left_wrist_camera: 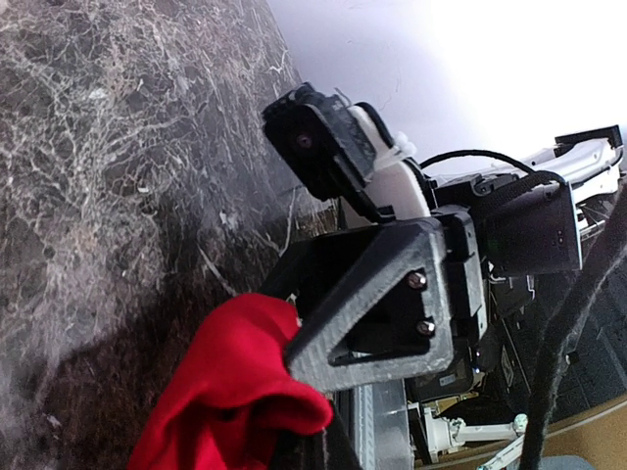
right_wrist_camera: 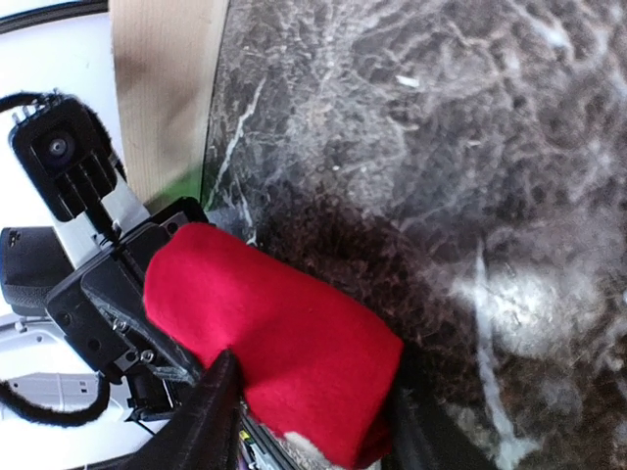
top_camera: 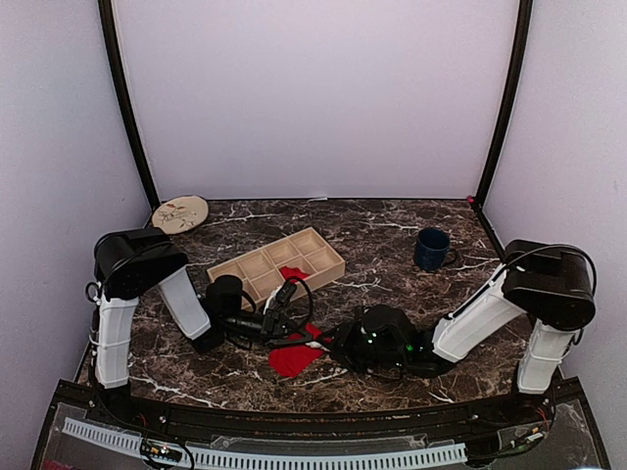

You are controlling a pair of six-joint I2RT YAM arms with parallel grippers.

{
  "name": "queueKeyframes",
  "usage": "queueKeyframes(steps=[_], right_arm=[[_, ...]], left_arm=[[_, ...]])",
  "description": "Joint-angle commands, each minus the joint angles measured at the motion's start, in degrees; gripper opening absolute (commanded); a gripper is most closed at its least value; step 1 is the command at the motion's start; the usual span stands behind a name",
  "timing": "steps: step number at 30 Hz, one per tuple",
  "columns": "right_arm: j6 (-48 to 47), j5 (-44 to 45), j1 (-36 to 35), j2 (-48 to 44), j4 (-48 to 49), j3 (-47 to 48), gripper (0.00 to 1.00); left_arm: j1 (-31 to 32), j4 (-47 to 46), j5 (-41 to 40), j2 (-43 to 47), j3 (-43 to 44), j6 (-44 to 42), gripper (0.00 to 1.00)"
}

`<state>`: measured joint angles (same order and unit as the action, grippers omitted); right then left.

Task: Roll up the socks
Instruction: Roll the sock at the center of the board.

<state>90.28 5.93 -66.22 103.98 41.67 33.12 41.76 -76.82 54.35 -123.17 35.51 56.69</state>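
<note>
Dark marble-patterned tabletop [top_camera: 392, 245], lilac walls behind. Left gripper [left_wrist_camera: 294, 333] shut, pinching one end of the red fabric sock [right_wrist_camera: 274, 333]. Right gripper [right_wrist_camera: 313, 426] straddling the rolled part, fingers on either side; firm hold or not, cannot tell. Lies front-centre between both grippers, long axis seemingly running from one toward the other. Looks plump and rolled, loose fabric spilling toward near edge.

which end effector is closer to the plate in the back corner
Left. The left end effector grips the red sock in front and right of the plate; the right end effector meets the sock from farther right.
</note>
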Motion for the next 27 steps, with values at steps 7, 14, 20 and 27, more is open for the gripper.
queueKeyframes(steps=[7, 14, 20, 27], right_arm=[[-1.2, 1.7, 0.5, 4.4, -3.5, 2.3, 0.12], [-3.5, 4.0, 0.6, 2.3, -4.6, 2.1, 0.00], [-4.9, 4.8, 1.7, -0.8, -6.5, 1.5, 0.00], [-7.7, 3.1, 3.2, -3.0, -9.5, 2.2, 0.00]], left_arm=[[-4.0, 12.5, -1.9, -6.0, -2.7, -4.9, 0.00], [-5.8, 11.9, -4.0, -3.8, -4.5, -0.9, 0.05], [-6.2, 17.8, -9.7, 4.6, -7.5, -1.9, 0.17], [-6.2, 32.7, -16.6, 12.1, -6.5, -7.1, 0.20]])
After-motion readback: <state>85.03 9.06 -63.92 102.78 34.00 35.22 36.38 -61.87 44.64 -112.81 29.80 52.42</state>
